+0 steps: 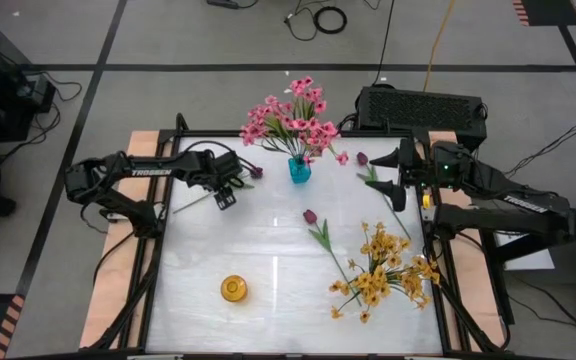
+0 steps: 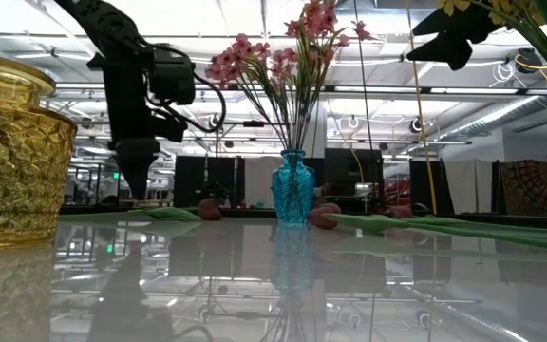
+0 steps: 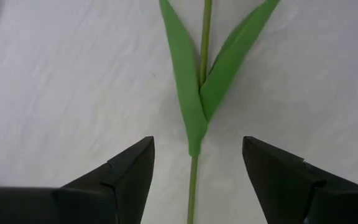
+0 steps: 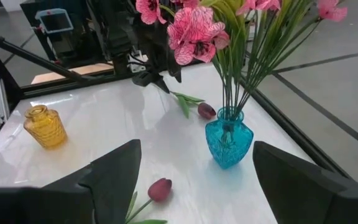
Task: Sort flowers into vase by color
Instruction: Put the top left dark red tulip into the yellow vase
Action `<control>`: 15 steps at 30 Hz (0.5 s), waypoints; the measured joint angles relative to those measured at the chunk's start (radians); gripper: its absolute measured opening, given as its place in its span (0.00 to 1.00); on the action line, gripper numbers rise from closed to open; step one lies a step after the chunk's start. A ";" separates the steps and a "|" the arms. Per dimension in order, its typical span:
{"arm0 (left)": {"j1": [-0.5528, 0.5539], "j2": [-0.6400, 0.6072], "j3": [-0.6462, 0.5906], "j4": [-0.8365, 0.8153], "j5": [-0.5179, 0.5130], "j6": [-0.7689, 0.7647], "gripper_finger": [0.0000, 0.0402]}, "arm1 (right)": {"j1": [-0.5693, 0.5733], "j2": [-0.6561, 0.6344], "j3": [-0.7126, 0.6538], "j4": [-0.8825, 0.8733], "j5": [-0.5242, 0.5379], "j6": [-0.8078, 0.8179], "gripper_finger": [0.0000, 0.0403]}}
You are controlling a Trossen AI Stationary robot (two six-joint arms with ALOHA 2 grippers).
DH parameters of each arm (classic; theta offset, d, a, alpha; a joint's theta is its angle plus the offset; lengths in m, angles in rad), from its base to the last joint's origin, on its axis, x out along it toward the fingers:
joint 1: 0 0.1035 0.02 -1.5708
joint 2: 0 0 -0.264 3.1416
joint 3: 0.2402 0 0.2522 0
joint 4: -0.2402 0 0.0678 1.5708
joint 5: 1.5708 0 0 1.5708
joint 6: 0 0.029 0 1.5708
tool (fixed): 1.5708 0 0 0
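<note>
Straddling a slim tulip stem with pointed leaves on the glossy white table, left gripper jaws apart; right gripper jaws also apart

3 tulips, 3 vases, 1 pink spray bunch, 1 yellow spray bunch

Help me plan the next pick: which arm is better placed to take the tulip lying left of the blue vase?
Left. The left gripper hangs over that tulip's stem, jaws open on either side of it. The right gripper waits at the table's far right edge, beyond the blue vase.
</note>
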 joint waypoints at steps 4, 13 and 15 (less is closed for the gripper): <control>0.004 0.000 -0.027 0.033 0.005 0.023 0.62 | 0.000 0.000 0.000 0.016 0.000 -0.001 0.75; 0.014 0.000 -0.119 0.131 0.007 0.017 0.60 | 0.000 0.000 0.000 0.029 0.000 -0.003 0.75; 0.016 0.000 -0.137 0.153 0.012 0.008 0.57 | 0.000 0.000 0.000 0.029 0.000 -0.003 0.75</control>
